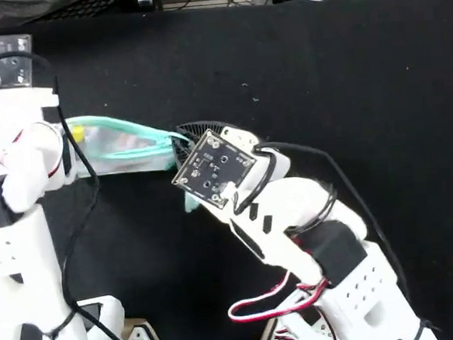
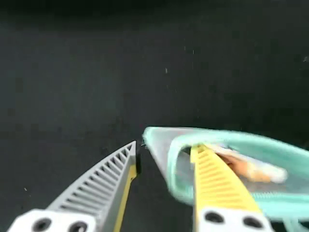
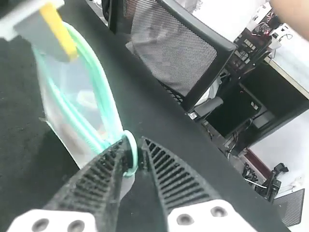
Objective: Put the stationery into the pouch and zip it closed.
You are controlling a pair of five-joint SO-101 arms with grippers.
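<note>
The first part of the task looks done, as far as I can judge: the stationery (image 2: 248, 169), some orange and white pieces that I cannot name exactly, lies inside the transparent plastic pouch with the mint-green zip edge (image 1: 124, 150). The zipping is what is left. The two green zip lines stand apart along most of the pouch and come together only at its right end, so the mouth seems to be open. The pouch is held up above the black cloth-covered table (image 1: 322, 93), left of the middle, stretched from left to right between the two arms. At its right end the right gripper (image 3: 133, 143), with black ribbed fingers, is clamped on the small mint-green ring pull (image 3: 134, 157) of the zip. At the left end is the left gripper (image 2: 164, 146). Its grey finger and its yellow finger are apart: the yellow one seems to lie in the open mouth, and the grey one is outside, just beside the corner of the pouch. The pouch looks thin and soft, and its content shows through the wall.
</note>
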